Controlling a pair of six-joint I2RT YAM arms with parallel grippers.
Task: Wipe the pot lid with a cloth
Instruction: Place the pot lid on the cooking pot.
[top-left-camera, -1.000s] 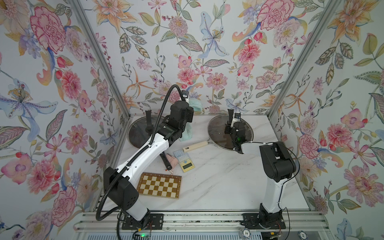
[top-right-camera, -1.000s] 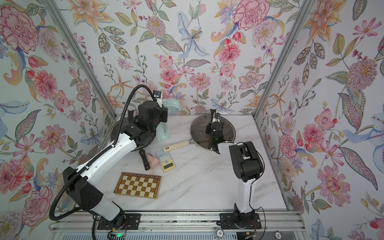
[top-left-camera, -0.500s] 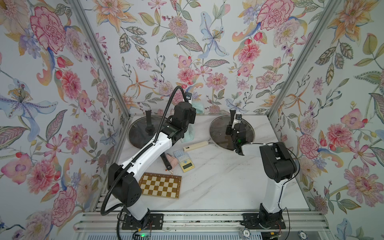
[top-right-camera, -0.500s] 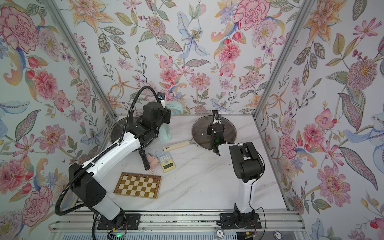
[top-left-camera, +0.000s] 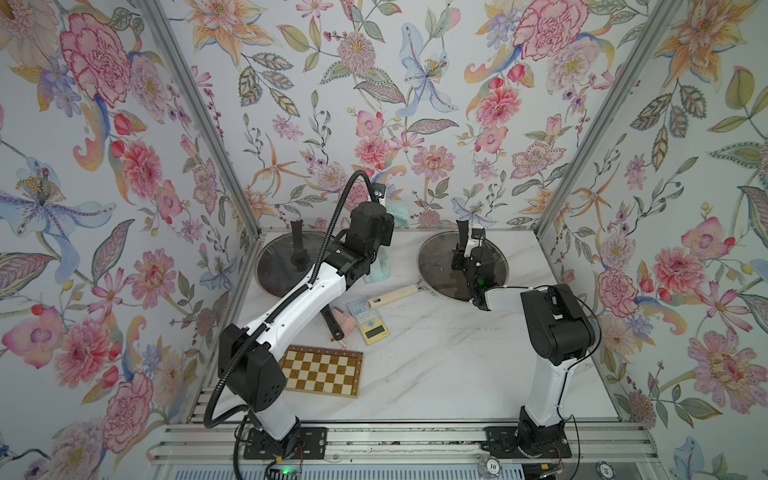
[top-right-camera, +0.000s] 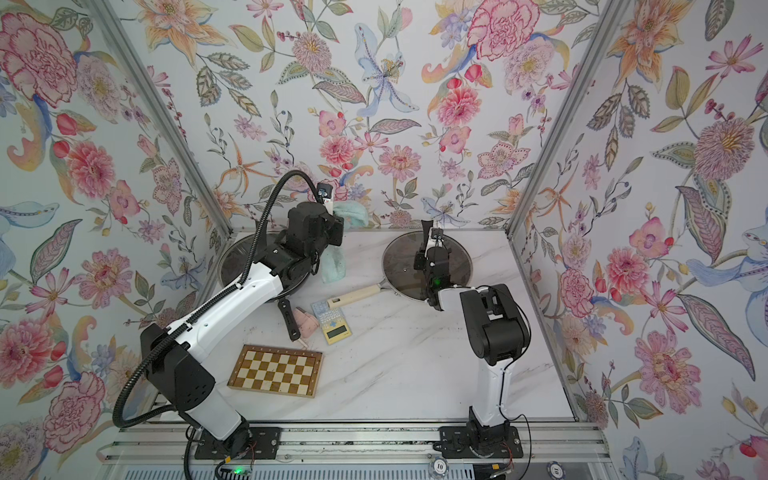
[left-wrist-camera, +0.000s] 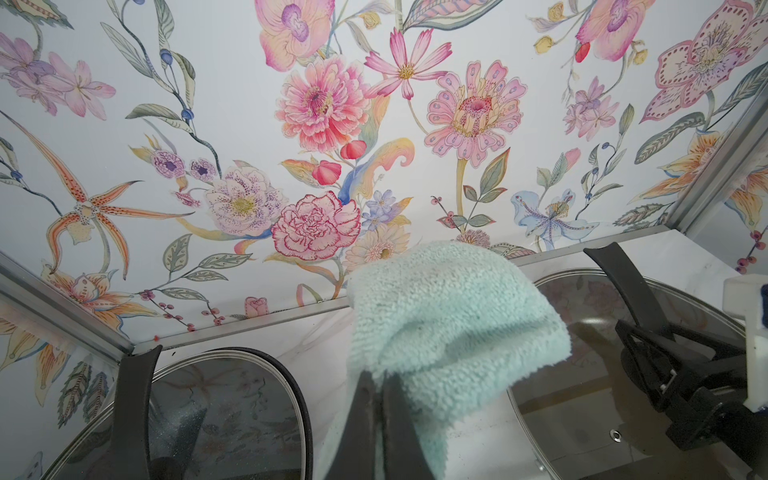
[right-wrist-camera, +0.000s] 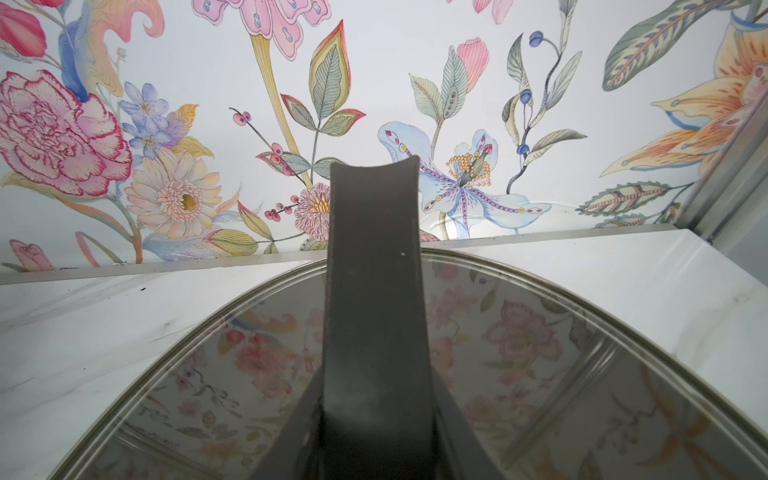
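**Wipe not started: cloth up, lid held**

Near side: right gripper (right-wrist-camera: 374, 436) is clamped on the handle (right-wrist-camera: 374, 249) of the pot lid (top-left-camera: 436, 266). Further back, left gripper (left-wrist-camera: 376, 384) pinches the cloth (left-wrist-camera: 449, 324) tight, raised beside the lid near the back wall, no contact with the glass. My read: all the wiping is left.

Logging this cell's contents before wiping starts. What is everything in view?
cloth: one, mint, draped from the left pincer, between the two lids.
pot lid: one, glass, upright black handle, back right.
second lid: one, glass, black handle, back left.
cream-handled pan: one, under the pot lid.
black pan: one, under the second lid.
calculator: one, yellow and blue, table centre.
pink item: one, pink, beside the calculator.
chessboard: one, brown and cream, front left.
table: one, white marble.
left pincer: one, black, shut on the cloth.
right pincer: one, black, closed on the pot lid's handle.
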